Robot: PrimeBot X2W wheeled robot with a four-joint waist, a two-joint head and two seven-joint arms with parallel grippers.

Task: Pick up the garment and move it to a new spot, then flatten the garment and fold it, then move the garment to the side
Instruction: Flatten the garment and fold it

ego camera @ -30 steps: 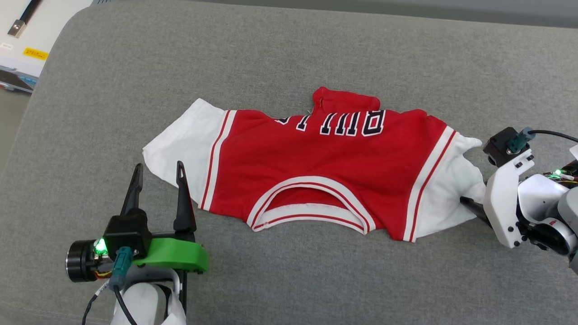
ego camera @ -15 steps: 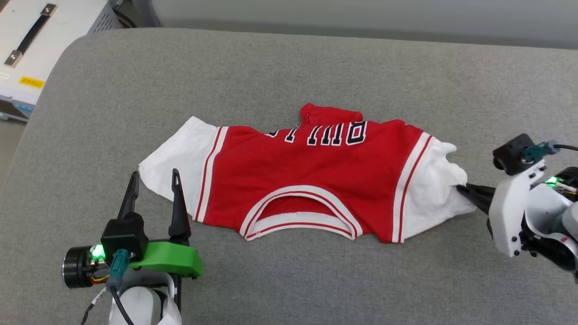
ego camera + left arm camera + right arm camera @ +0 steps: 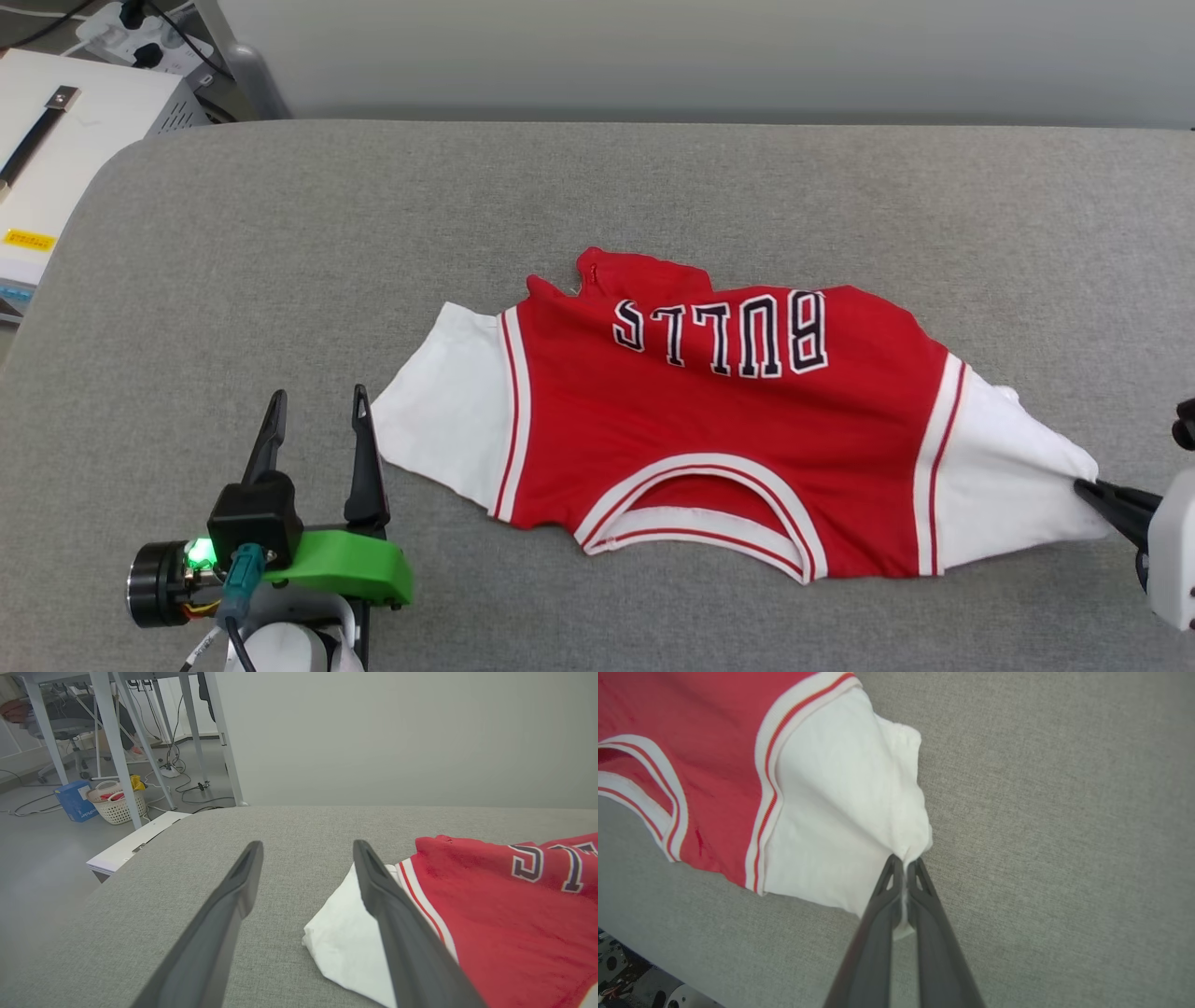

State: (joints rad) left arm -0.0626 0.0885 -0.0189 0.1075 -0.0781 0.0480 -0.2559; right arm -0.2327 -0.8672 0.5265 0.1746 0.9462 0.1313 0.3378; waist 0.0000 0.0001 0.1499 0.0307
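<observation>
Red jersey-style garment (image 3: 719, 420), white short sleeves, striped trim; black white-outlined lettering (image 3: 721, 336) reads "BULLS", upside down in head view. Lies spread on grey padded surface (image 3: 597, 205). Right gripper (image 3: 1090, 489): fingers pinched together on edge of one white sleeve. Left gripper (image 3: 318, 397): fingers wide apart, holding nothing, just beside other sleeve. White case (image 3: 84, 131) bears yellow label (image 3: 28, 240), text too small to read. White basket (image 3: 117, 807) holds red and yellow items; blue box (image 3: 74, 800) alongside, print unreadable.
</observation>
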